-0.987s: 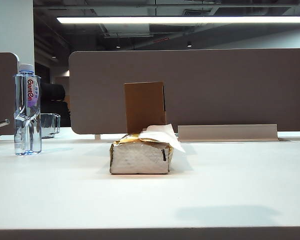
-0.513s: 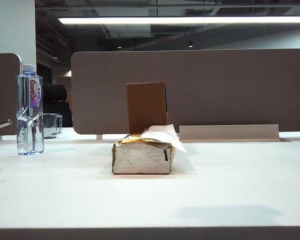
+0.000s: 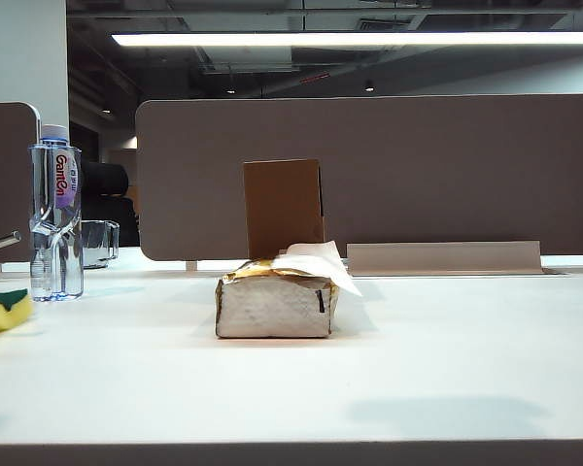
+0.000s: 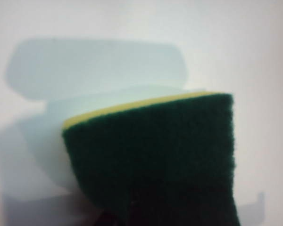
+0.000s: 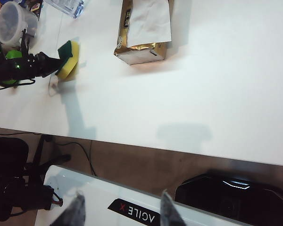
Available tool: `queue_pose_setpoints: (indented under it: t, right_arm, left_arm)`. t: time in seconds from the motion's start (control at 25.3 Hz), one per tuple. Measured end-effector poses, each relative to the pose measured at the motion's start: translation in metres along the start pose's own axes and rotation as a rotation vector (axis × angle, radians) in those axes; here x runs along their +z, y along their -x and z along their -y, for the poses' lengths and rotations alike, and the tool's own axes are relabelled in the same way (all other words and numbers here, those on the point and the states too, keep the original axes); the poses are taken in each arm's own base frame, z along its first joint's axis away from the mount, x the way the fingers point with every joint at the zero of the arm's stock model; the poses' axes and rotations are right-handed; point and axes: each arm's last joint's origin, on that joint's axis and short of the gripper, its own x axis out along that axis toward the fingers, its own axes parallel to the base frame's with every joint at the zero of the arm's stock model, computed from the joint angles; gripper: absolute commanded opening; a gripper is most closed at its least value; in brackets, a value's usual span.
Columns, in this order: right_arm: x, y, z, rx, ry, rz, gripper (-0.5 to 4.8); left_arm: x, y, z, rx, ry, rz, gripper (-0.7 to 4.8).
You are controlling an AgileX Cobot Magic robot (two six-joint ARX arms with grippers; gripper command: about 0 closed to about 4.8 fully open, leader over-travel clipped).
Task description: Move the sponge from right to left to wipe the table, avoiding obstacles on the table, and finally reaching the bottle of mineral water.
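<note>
White table (image 3: 418, 369), sponge (image 5: 68, 59) clamped in left gripper (image 5: 54, 63) — right gripper (image 5: 120, 209) parted, well apart

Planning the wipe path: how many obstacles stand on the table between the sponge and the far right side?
2: the tissue pack at the table's middle, and the upright cardboard box right behind it. Whatever is behind the box may be hidden.

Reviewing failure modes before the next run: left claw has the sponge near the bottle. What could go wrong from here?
1. The left claw holds the sponge just in front of the bottle of mineral water; an overshoot could tip the tall bottle.
2. A glass cup stands just behind the bottle and could get knocked.
3. The right claw hangs open off the table edge, so it cannot steady anything.
</note>
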Motion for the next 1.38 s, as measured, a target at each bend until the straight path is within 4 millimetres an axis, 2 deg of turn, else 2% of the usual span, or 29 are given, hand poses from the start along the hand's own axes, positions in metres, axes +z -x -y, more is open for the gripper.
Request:
queue_pose_setpoints:
  t: [0.08,0.32,0.71,0.95,0.99,1.03,1.07,1.22,1.38]
  right_arm:
    - [0.000,0.000,0.000,0.000,-0.002,0.000,2.06]
    - [0.000,0.000,0.000,0.002,-0.019,-0.001,2.06]
    - [0.000,0.000,0.000,0.005,-0.031,-0.004,2.06]
    - [0.000,0.000,-0.001,0.018,-0.031,-0.008,2.06]
    - [0.000,0.000,-0.001,0.018,-0.031,-0.008,2.06]
    - [-0.001,0.000,-0.001,0.020,-0.031,-0.008,2.06]
    - [-0.001,0.000,-0.001,0.023,-0.031,-0.009,2.06]
    - [-0.001,0.000,-0.001,0.023,-0.032,-0.010,2.06]
    - [-0.001,0.000,-0.001,0.023,-0.032,-0.010,2.06]
  left_arm:
    - [0.017,-0.010,-0.003,-0.008,-0.010,0.008,-0.06]
    - [0.045,-0.024,-0.006,-0.014,-0.029,0.036,-0.06]
    - [0.070,-0.022,-0.009,0.062,-0.058,0.109,-0.06]
    - [0.069,-0.022,-0.007,0.047,-0.058,0.097,-0.02]
    - [0.069,-0.023,-0.006,0.040,-0.058,0.094,0.06]
    - [0.069,-0.023,-0.006,0.035,-0.058,0.091,0.62]
    - [0.068,-0.023,-0.005,0.026,-0.057,0.086,0.95]
    - [0.067,-0.024,-0.004,0.018,-0.056,0.075,1.82]
    - [0.067,-0.024,-0.004,0.017,-0.055,0.072,1.88]
